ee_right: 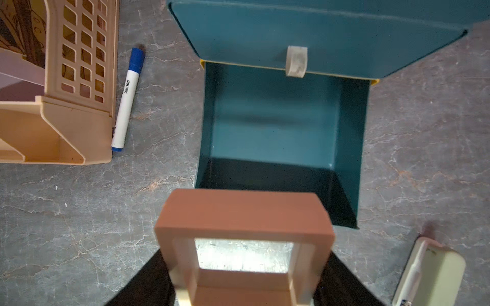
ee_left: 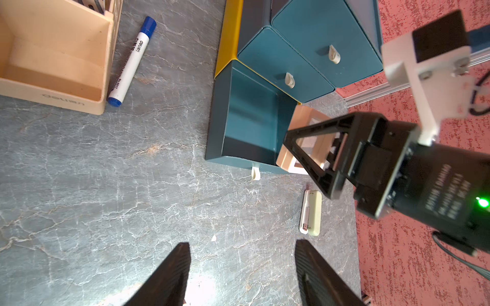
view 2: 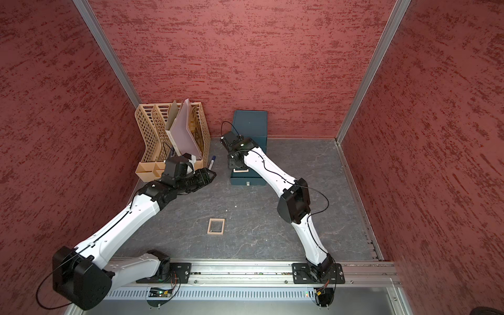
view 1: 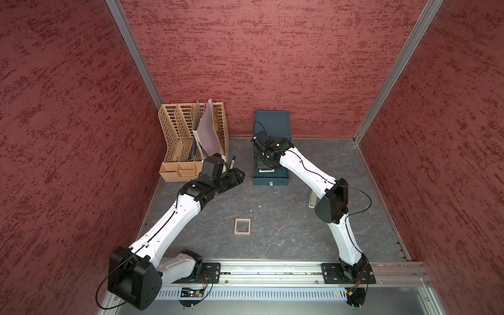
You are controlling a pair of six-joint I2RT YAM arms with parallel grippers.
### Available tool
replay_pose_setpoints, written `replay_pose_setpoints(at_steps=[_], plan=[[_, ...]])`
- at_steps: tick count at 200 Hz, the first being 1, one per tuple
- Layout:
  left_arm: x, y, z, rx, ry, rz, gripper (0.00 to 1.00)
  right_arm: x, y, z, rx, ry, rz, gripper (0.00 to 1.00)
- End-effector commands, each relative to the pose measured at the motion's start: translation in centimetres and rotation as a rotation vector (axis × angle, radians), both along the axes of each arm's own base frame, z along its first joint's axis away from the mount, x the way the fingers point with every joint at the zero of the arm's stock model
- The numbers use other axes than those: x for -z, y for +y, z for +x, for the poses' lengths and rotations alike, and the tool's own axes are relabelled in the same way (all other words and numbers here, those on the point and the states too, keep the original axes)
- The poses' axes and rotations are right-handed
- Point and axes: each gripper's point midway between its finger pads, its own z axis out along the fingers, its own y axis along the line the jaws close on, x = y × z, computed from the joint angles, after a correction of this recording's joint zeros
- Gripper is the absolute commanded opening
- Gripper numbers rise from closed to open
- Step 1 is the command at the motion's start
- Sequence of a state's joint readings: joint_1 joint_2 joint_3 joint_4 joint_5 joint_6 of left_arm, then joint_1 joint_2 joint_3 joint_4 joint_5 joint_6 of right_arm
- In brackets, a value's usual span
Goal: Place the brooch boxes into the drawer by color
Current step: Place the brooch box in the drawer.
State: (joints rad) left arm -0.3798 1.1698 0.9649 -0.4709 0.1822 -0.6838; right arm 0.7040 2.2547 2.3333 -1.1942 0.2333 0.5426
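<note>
The right gripper (view 1: 264,164) grips a pinkish-beige square box (ee_right: 244,220) with a clear window centre, held by its sides above the front of the pulled-out bottom drawer (ee_right: 283,127) of the teal chest (view 1: 272,122). A matching box (view 1: 242,226) lies flat on the counter (view 1: 300,234). The left gripper (ee_left: 242,245) hangs wide, holding nothing.

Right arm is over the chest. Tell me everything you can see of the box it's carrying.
The brooch box is a pinkish-beige square frame, plastic-looking, with thick flat sides around a clear window. The right gripper holds it by two opposite sides, jaws closed on it, over the front end of the pulled-out bottom drawer, whose visible inside is bare. Nothing else touches it that I can see; whether it grazes the drawer's rim cannot be told.
</note>
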Motion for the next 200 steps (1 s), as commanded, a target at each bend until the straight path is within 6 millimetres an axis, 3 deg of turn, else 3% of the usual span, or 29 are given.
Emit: replay_pose_setpoints(at_steps=[1,81,120,200], plan=[[-0.6,0.2,-0.2,-0.003,-0.013,-0.011,0.66,0.0,0.4,2.3,-0.008,-0.065,0.011,0.51],[-0.5,0.1,-0.7,0.0,-0.009,-0.002,0.66,3.2,1.4,5.4,0.008,-0.074,0.076,0.51],[-0.7,0.1,-0.8,0.0,-0.011,-0.001,0.66,6.1,1.0,5.8,0.055,0.002,0.111,0.51],[-0.8,0.1,-1.0,0.003,-0.011,0.0,0.66,9.1,0.4,5.9,0.084,0.07,0.118,0.51]])
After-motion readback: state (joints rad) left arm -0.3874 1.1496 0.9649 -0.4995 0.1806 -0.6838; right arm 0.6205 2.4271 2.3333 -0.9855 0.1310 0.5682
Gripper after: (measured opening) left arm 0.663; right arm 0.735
